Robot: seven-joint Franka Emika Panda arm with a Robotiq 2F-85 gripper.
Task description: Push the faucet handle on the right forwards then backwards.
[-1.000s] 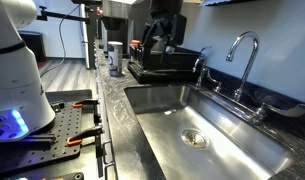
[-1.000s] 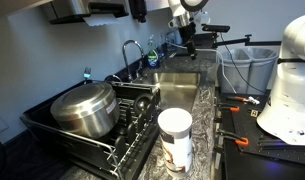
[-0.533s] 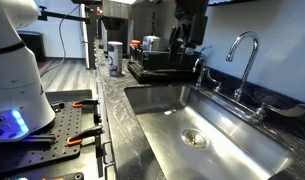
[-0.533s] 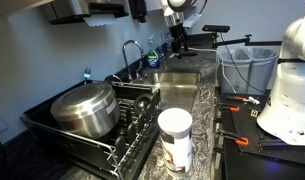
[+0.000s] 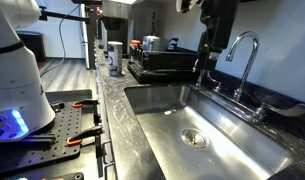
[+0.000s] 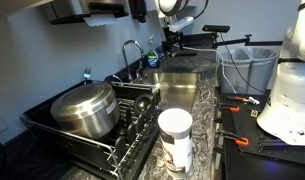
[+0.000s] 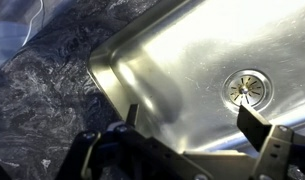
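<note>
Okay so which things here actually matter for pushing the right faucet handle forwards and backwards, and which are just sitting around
Part of the job:
faucet handle
gripper, fingers open

Just lying about:
pot
dish rack holding the pot
lidded cup
sink drain
</note>
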